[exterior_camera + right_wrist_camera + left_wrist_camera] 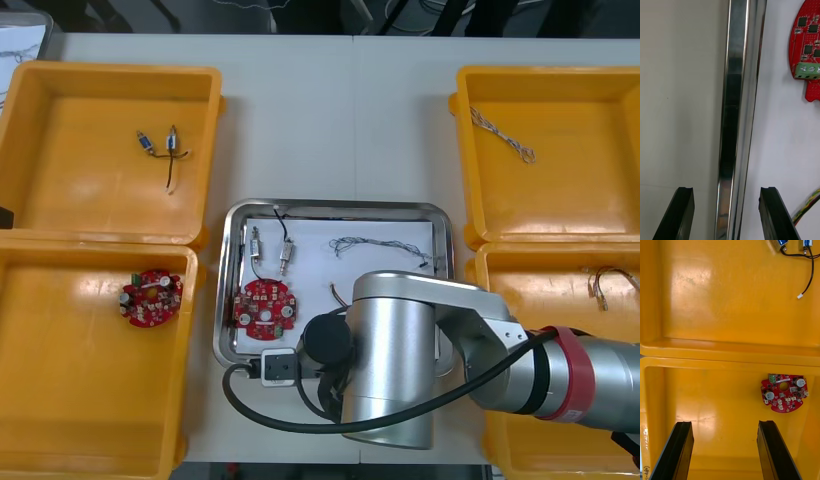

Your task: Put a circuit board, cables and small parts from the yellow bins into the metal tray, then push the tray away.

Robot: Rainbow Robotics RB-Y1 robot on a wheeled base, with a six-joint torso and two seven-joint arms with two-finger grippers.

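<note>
Metal tray (340, 203) sits mid-tabletop (340, 120) btwn the yellow bins (120, 70), already loaded. The red circuit board (266, 306) is in its near-left corner, w/ small metal parts (272, 250) just beyond it. A blue-white cable (380, 245) lies toward the tray's far right and a red-yellow cable (807, 210) close to its near rim. The tray looks like thin sheet steel: shiny raised rim, rounded corners, white inside. Judging by that, it's stiff, light even w/ contents, and prob. slides easily on the smooth top. It could skid or yaw if pushed off-centre, and the loose contents may shift w/ a jerk. Best contact is the near rim, approx. mid-length, pushed square & slow; no pinch needed. The right gripper (726, 190) is at that near rim, fingers spread. One finger is on the tabletop side and one over the tray's white floor, w/ the rim running btwn them; contact can't be told. The left gripper (724, 423), also spread & holding nothing, hangs over the near-left bin (715, 408) beside the tray, where a second board (784, 393) lies.
</note>
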